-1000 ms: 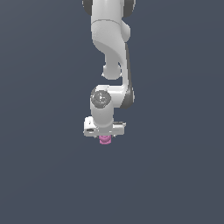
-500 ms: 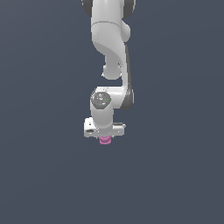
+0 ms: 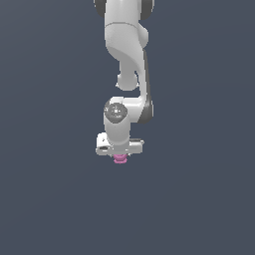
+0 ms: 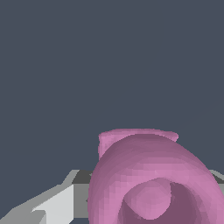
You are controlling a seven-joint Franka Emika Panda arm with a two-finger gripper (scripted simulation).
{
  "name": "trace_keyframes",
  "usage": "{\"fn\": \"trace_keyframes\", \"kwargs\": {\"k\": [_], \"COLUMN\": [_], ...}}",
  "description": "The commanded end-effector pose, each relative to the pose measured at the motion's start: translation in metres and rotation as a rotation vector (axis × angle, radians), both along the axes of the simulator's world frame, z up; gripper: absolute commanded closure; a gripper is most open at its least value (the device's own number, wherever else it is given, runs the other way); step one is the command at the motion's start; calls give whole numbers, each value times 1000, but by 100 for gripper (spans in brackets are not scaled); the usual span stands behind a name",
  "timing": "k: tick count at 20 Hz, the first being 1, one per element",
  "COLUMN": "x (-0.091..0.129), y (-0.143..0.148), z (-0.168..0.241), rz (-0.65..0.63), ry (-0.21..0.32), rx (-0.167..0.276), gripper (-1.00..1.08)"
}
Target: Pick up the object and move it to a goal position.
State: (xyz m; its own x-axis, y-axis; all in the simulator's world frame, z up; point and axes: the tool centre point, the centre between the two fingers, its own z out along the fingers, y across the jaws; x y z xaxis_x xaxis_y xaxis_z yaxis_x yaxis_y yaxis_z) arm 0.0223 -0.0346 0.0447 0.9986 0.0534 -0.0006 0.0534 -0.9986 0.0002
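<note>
The small pink knobbly object (image 3: 120,159) sticks out just below my white gripper (image 3: 120,155) in the exterior view, near the middle of the frame. The gripper's body hides most of it and the fingertips. In the wrist view the pink object (image 4: 153,175) fills the near part of the picture, with ring-like lobes, held between grey and white fingers (image 4: 57,203). The gripper is shut on the object. No goal marker shows in either view.
The white arm (image 3: 124,60) comes down from the top of the exterior view. Behind it is a plain dark grey-blue surface (image 3: 50,199) with nothing else on it in view.
The gripper with the pink object has shifted very slightly, if at all. The grip looks the same.
</note>
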Motion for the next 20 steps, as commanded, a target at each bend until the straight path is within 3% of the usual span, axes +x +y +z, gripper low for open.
{"fn": "trace_keyframes", "kwargs": {"k": [1, 9, 20], "x": [-1, -12, -36], "y": [5, 37, 116], "z": [7, 50, 155], "rz": [1, 1, 1], "ry": [-1, -1, -1], "rx": [0, 0, -2], "gripper": [108, 108, 108]}}
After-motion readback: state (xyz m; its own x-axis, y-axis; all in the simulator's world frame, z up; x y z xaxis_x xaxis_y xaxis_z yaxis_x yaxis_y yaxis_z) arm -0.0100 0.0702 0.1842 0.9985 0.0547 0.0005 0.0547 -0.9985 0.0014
